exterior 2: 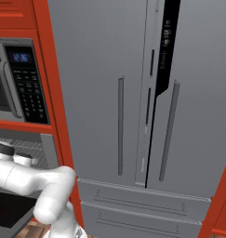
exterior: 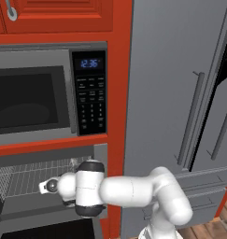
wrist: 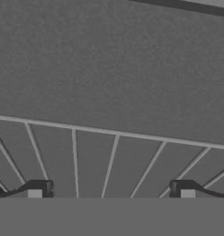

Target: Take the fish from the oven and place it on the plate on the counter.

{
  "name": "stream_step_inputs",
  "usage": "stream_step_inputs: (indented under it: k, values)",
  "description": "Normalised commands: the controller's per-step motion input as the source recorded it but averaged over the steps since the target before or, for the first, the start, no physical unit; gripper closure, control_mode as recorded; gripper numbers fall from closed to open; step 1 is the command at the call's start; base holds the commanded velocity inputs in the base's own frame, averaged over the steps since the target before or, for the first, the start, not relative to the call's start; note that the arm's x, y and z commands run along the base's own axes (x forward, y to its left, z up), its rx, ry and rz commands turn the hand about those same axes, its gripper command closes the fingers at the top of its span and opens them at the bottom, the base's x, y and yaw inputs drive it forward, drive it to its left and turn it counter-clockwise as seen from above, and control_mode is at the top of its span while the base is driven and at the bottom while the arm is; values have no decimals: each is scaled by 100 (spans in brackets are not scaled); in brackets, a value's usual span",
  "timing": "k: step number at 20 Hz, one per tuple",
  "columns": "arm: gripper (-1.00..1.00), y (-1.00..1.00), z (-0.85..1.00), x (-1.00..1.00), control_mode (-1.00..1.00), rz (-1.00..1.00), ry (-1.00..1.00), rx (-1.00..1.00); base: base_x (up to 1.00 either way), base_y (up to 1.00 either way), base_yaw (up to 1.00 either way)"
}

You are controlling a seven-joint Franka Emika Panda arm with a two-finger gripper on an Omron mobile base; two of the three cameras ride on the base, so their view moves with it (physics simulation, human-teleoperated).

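— Starting at the left edge of the left base view, what is there?

— A grey microwave (exterior: 40, 93) with a dark, smooth window, and to its right a black keypad under a blue clock. It sits in glossy red cabinetry (exterior: 118, 93). Below it the oven (exterior: 21, 186) stands open, a cavity of flat grey steel crossed by a wire rack (exterior: 21, 179) of thin, straight, parallel rods.

— And the arm?

— Its rounded white segments with dark joint bands reach leftward from the lower right into the oven's mouth, level with the rack. The hand itself is hidden behind the wrist there.

— What does the hand view give?

— Thin pale rods (wrist: 111, 161) fan out over a grainy grey oven wall, and one cross rod runs side to side. The gripper (wrist: 111, 193) shows two small dark square fingertips (wrist: 39, 189), one near the left edge and one near the right, set as wide apart as they go, with only rack between them. It has hold of nothing.

— Where is the fish?

— That cannot be told; no grey-brown shape lies on the stretch of rack in sight.

— Further right?

— A tall fridge (exterior 2: 133, 93) of matte grey steel, with long, slim vertical bar handles, a narrow black panel down one door, and two shallow drawers below.
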Motion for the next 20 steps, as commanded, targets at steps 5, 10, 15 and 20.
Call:
stream_step_inputs:
  k: [5,10,15,20]
  values:
    - [-100,12,-20,15,-100,0,1,0,0,0,0]
    - [-100,11,-34,13,-100,-1,6,-1,0,0,0]
    - [-100,9,-43,5,-100,0,11,-1,0,0,0]
    - [-100,5,-38,14,-100,0,9,-1,0,0,0]
